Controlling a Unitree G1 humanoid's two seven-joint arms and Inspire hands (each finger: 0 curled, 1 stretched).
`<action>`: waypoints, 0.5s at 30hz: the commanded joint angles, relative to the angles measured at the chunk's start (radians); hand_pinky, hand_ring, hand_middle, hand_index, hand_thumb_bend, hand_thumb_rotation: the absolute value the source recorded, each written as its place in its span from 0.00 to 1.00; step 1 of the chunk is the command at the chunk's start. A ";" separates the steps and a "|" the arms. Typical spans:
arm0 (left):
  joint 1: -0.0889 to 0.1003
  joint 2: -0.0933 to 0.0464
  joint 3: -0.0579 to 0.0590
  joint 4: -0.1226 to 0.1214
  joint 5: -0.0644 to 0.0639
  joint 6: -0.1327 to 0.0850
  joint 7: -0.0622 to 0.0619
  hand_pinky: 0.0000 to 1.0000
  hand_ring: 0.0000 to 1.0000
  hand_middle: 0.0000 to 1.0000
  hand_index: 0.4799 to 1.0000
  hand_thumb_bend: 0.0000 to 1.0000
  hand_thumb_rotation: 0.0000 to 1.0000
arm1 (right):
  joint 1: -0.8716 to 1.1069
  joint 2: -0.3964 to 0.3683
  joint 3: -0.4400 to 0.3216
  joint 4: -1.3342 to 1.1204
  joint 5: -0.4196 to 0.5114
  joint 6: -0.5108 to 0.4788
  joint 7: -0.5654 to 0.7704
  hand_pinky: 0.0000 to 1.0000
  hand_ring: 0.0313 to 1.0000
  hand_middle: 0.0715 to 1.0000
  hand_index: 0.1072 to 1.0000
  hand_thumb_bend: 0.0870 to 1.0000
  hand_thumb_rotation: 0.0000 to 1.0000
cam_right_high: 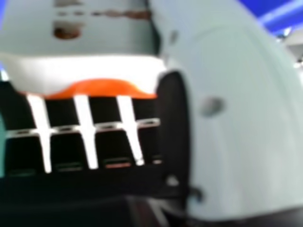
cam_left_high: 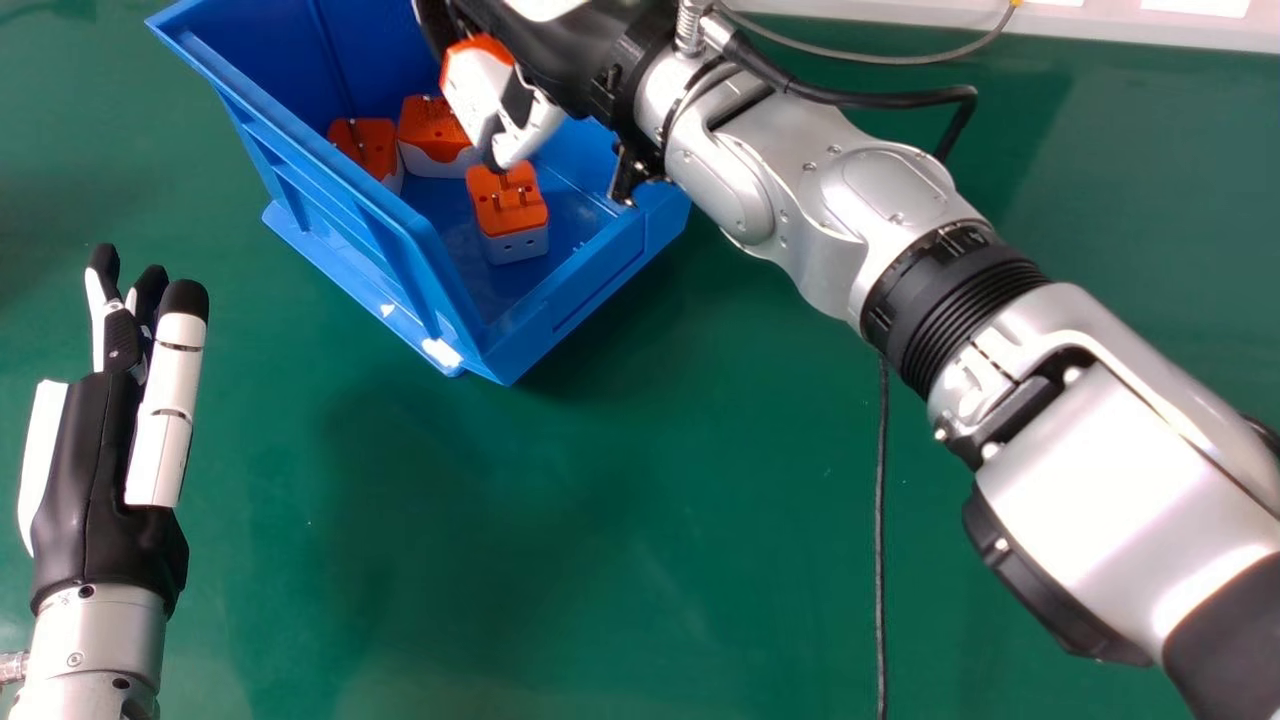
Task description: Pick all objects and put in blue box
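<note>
The blue box (cam_left_high: 600, 275) stands at the upper left of the head view. Inside it lie an orange and white adapter (cam_left_high: 368, 142), a second adapter (cam_left_high: 430, 130) beside it and a third adapter (cam_left_high: 512, 205) nearer the front corner, its pins up. Over the box, my right hand (cam_left_high: 548, 45) is shut on another orange and white adapter (cam_left_high: 472, 85). From the right hand view, that held adapter (cam_right_high: 90, 73) sits between the fingers and thumb of my right hand (cam_right_high: 241, 113). My left hand (cam_left_high: 95, 470) is open, fingers straight, left of the box.
A black cable (cam_left_high: 880, 540) runs along the green table (cam_left_high: 600, 520), passing beneath my right forearm. Behind the arm, a grey cable (cam_left_high: 900, 58) curves near the table's far edge. The box's raised side wall (cam_left_high: 330, 190) faces my left hand.
</note>
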 commanded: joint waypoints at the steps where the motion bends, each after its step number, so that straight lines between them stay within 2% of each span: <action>1: -0.006 0.010 -0.001 -0.007 0.014 -0.018 0.004 1.00 1.00 1.00 1.00 0.51 0.91 | -0.019 -0.007 -0.006 -0.038 0.015 0.005 -0.001 0.62 0.73 0.75 0.69 0.58 0.13; 2: -0.006 0.010 -0.001 -0.007 0.015 -0.018 0.004 1.00 1.00 1.00 1.00 0.51 0.91 | -0.018 -0.007 -0.006 -0.040 0.014 0.006 0.000 0.71 0.82 0.84 0.78 0.61 0.18; 5: -0.012 0.009 -0.002 -0.009 0.017 -0.009 0.007 1.00 1.00 1.00 1.00 0.51 0.91 | -0.018 -0.023 0.032 -0.043 -0.036 0.034 -0.021 0.79 0.91 0.92 0.86 0.64 0.23; 6: -0.014 0.009 -0.003 -0.008 0.018 -0.007 0.008 1.00 1.00 1.00 1.00 0.51 0.91 | -0.018 -0.028 0.043 -0.045 -0.050 0.044 -0.027 0.79 0.91 0.92 0.86 0.64 0.23; 7: -0.015 0.009 -0.003 -0.008 0.019 -0.005 0.008 1.00 1.00 1.00 1.00 0.52 0.90 | -0.017 -0.030 0.050 -0.047 -0.057 0.050 -0.031 0.83 0.93 0.94 0.89 0.65 0.31; 8: -0.016 0.011 -0.002 -0.005 0.019 -0.006 0.008 1.00 1.00 1.00 1.00 0.52 0.90 | -0.016 -0.031 0.052 -0.047 -0.058 0.053 -0.033 0.89 0.95 0.96 0.93 0.66 0.43; 9: -0.017 0.011 -0.002 -0.003 0.019 -0.007 0.008 1.00 1.00 1.00 1.00 0.52 0.90 | -0.015 -0.031 0.053 -0.047 -0.058 0.055 -0.035 0.89 0.95 0.96 0.93 0.66 0.43; 12: -0.024 0.011 -0.001 0.010 0.020 -0.009 0.008 1.00 1.00 1.00 1.00 0.53 0.90 | -0.009 -0.036 0.057 -0.050 -0.059 0.069 -0.040 0.95 0.98 0.98 0.96 0.67 0.54; 15: -0.032 0.010 0.000 0.020 0.020 -0.011 0.008 1.00 1.00 1.00 1.00 0.53 0.90 | -0.001 -0.041 0.054 -0.056 -0.052 0.072 -0.045 0.97 0.98 0.99 0.98 0.67 0.58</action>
